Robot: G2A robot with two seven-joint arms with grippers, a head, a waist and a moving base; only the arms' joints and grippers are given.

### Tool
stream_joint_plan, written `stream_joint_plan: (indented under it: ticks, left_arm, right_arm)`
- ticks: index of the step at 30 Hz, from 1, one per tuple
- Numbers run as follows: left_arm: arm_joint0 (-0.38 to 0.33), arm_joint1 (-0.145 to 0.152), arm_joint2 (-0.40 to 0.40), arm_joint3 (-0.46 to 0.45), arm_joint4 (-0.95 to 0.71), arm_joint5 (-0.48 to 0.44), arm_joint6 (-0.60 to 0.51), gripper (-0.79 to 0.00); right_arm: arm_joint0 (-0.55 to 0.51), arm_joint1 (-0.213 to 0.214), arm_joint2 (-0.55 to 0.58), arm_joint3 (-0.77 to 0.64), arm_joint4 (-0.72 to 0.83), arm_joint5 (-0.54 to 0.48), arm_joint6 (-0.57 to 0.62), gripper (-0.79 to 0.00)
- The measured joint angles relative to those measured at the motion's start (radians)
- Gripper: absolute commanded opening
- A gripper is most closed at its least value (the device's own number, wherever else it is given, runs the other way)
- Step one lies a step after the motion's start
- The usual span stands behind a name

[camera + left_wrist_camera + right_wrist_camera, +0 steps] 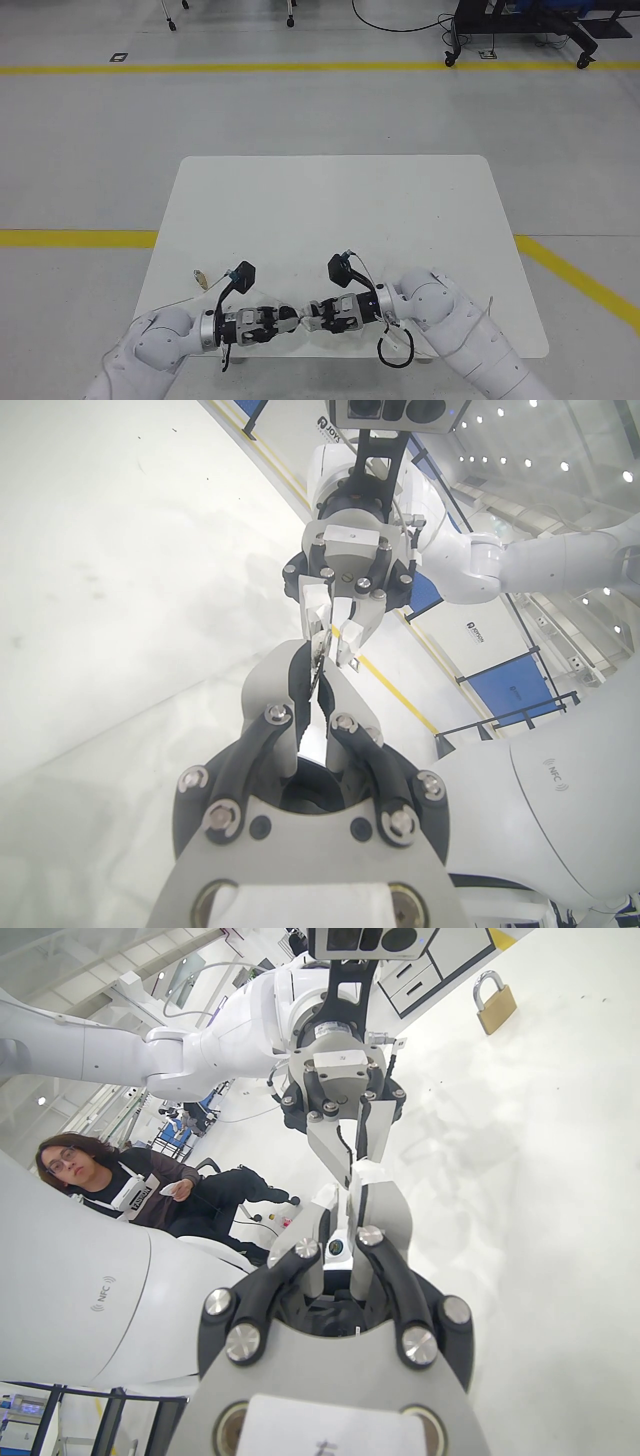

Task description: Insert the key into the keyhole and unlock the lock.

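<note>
My two grippers meet tip to tip well above the table's front edge. The left gripper (289, 320) (316, 662) is shut on a small metal key (321, 647), held edge-on between its black pads. The right gripper (309, 316) (347, 1184) faces it with white-taped fingers (314, 610) on either side of the key's free end, a narrow gap still showing between them. A brass padlock (495, 1003) (200, 277) with a silver shackle lies on the table near its left edge, well away from both grippers.
The white table (330, 190) has bare room behind the grippers. Its front edge runs under both arms. A black cable loop (395, 352) hangs from the right forearm.
</note>
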Motion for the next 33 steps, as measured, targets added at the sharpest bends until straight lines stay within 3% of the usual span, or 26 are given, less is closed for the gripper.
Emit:
stream_joint_plan:
  ticks: [2, 3, 4, 5, 10, 14, 20, 27, 33]
  left_arm:
    - [-0.001, 0.001, 0.004, 0.000, 0.002, 0.001, 0.005, -0.785]
    - [-0.001, 0.002, 0.006, -0.001, 0.003, 0.002, 0.007, -0.705]
    - [-0.001, 0.002, 0.008, -0.002, 0.004, 0.003, 0.009, -0.283]
    - [-0.001, 0.003, 0.010, -0.003, 0.005, 0.004, 0.009, 0.000]
    - [-0.002, 0.009, 0.010, 0.000, -0.010, -0.005, 0.009, 0.000]
    - [0.011, 0.022, -0.035, 0.004, -0.030, -0.023, 0.031, 0.000]
    - [0.113, 0.062, -0.202, -0.045, -0.061, -0.078, 0.058, 0.000]
    - [0.298, 0.101, -0.436, -0.176, -0.110, -0.099, 0.113, 0.000]
    - [0.304, 0.102, -0.442, -0.178, -0.115, -0.098, 0.120, 0.000]
  right_arm:
    - [0.004, 0.002, -0.002, 0.003, 0.002, -0.001, -0.001, -0.785]
    - [0.005, 0.003, -0.002, 0.005, 0.002, -0.002, -0.002, -0.785]
    - [0.006, 0.003, -0.002, 0.007, 0.002, -0.003, -0.004, -0.785]
    - [0.006, 0.004, -0.001, 0.009, 0.002, -0.005, -0.006, -0.785]
    - [0.005, 0.009, 0.012, 0.015, 0.003, -0.020, -0.029, -0.785]
    - [-0.004, 0.019, 0.052, 0.032, 0.025, -0.051, -0.069, -0.785]
    - [-0.078, 0.057, 0.196, 0.046, 0.120, -0.180, -0.181, -0.785]
    - [-0.214, 0.099, 0.375, -0.056, 0.222, -0.191, -0.246, -0.785]
    - [-0.227, 0.100, 0.385, -0.067, 0.232, -0.191, -0.251, -0.785]
